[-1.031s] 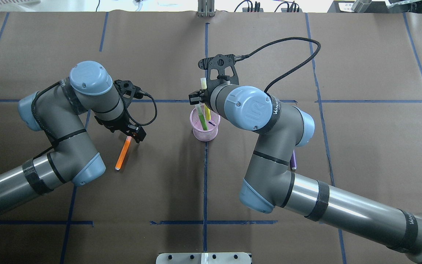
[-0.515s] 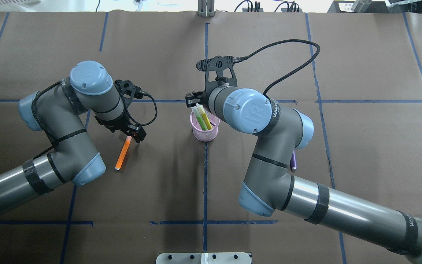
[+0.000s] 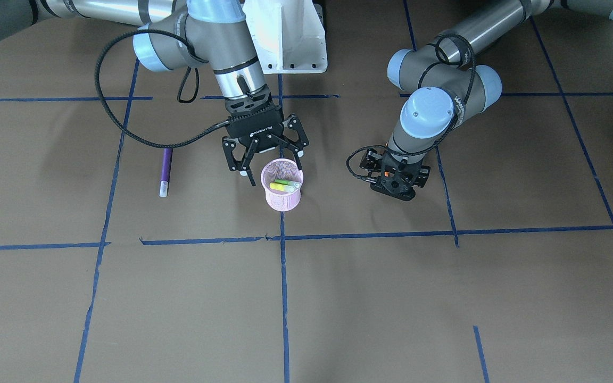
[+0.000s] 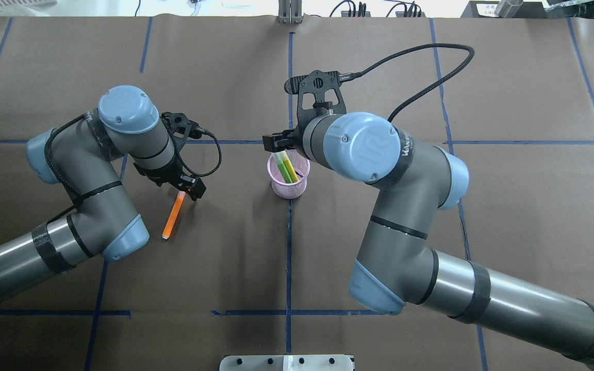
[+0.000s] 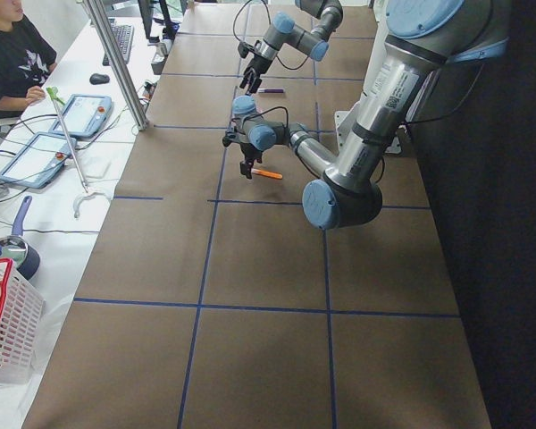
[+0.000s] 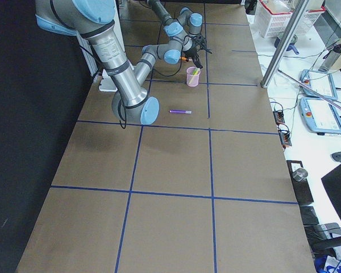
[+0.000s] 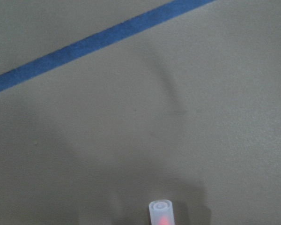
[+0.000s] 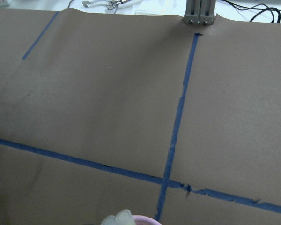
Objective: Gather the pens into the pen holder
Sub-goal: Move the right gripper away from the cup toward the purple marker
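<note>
The pink mesh pen holder (image 4: 289, 181) (image 3: 282, 199) stands at the table's middle with a green pen (image 3: 287, 182) and a yellow-green pen (image 3: 281, 187) leaning inside. My right gripper (image 3: 271, 166) hangs open just above and behind its rim, with nothing between its fingers. The orange pen (image 4: 174, 216) lies flat on the table. My left gripper (image 4: 192, 189) is down over its upper end, and its cap (image 7: 160, 213) shows in the left wrist view. Those fingers are still open. The purple pen (image 3: 166, 170) lies alone on my right side and is hidden in the overhead view.
Blue tape lines (image 4: 290, 247) grid the brown table cover. A white mounting plate (image 3: 285, 37) sits at the robot's base. Beyond the far edge a person (image 5: 9, 54) sits at a side desk, and a white basket (image 5: 4, 331) stands there.
My right gripper let go of the yellow-green pen, which dropped into the pen holder beside the green one. The right arm then shifted slightly right. The left arm and the orange pen stayed still.
</note>
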{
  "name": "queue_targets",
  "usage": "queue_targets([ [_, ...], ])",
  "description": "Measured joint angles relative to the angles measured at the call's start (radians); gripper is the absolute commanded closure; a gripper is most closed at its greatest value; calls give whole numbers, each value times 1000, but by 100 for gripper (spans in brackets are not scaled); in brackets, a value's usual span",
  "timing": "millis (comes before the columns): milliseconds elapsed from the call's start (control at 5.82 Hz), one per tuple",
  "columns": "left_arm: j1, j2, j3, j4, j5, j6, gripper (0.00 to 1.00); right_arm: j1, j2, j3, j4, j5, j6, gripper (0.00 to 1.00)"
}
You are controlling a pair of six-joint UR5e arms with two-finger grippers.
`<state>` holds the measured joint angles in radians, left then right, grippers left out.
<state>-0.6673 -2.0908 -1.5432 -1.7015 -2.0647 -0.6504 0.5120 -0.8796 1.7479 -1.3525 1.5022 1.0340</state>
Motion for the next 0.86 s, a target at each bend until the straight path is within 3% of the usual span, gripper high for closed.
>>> queue_targets([
  [172, 0, 0, 0, 0, 0, 0, 58, 18, -13, 45, -96, 51, 0, 0],
  [687, 0, 0, -1, 3, -1, 0, 96, 81, -105, 94, -157, 190, -3, 0],
  [859, 0, 0, -1, 4, -1, 0, 99, 113, -127, 95, -160, 250, -7, 0],
])
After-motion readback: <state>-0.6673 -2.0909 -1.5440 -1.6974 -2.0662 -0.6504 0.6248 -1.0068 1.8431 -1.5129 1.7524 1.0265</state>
